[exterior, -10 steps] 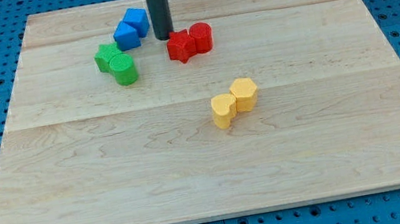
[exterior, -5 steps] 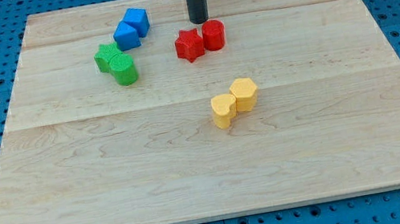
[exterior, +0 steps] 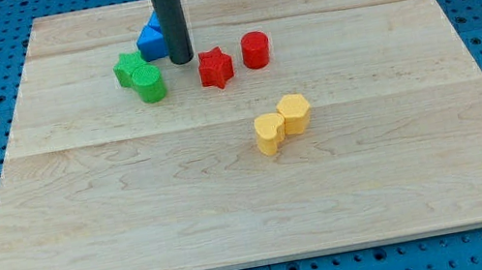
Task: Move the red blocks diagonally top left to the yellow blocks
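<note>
A red star block (exterior: 215, 68) and a red cylinder (exterior: 255, 50) lie apart from each other on the wooden board (exterior: 233, 205), above the two yellow blocks. The yellow blocks (exterior: 282, 121) touch each other near the board's middle, one lower left (exterior: 269, 134), one upper right (exterior: 294, 112). My tip (exterior: 181, 60) stands just to the upper left of the red star, with a small gap, and beside the blue blocks.
Two blue blocks (exterior: 151, 40) lie at the view's top left, partly hidden behind my rod. A green star-like block (exterior: 127, 69) and a green cylinder (exterior: 151, 84) touch each other to the left of my tip.
My tip moved from above the red pair to the left, now between the blue blocks and the red star. The red star slid down-left, away from the red cylinder.
</note>
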Robot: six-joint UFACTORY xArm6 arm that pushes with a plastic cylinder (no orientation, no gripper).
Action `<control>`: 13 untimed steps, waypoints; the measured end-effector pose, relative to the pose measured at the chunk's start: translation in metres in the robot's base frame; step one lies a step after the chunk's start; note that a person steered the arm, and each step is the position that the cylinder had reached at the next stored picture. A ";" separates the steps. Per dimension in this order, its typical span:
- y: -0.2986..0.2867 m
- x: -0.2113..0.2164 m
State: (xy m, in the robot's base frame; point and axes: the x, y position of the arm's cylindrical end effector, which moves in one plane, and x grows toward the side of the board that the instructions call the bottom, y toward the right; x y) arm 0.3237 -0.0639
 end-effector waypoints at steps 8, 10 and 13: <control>0.086 0.021; 0.027 0.021; 0.140 0.033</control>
State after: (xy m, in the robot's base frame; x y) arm 0.3563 0.0761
